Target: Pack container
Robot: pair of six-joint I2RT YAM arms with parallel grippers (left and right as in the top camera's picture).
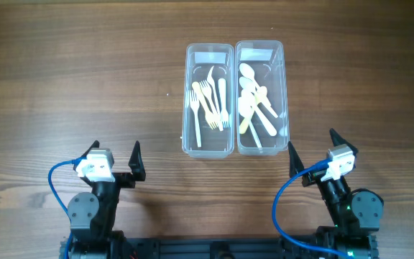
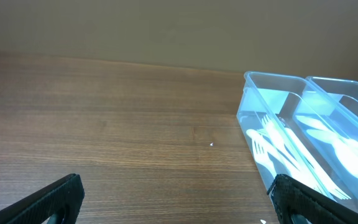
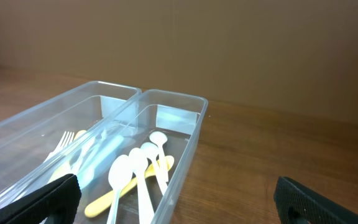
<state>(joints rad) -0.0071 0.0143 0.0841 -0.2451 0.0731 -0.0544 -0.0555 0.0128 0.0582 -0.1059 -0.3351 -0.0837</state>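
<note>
We find the left tool [image 1: 115,152] with its fingers spread apart and nothing between them, sitting at the near edge of the counter [image 1: 70,86], well left of the bins. The right tool [image 1: 313,147] is likewise spread wide and holds nothing. Its inner finger lies just beside the near right corner of the right container [image 1: 273,72]. Outward from there, we log two clear plastic containers standing side by side, long walls touching, at mid-counter. The left container [image 1: 220,142] holds pale forks [image 1: 210,104] lying loosely lengthwise. The right container holds white and cream spoons [image 1: 254,108], overlapping in a heap. Both bins are open-topped. The rest is bare wood grain.
</note>
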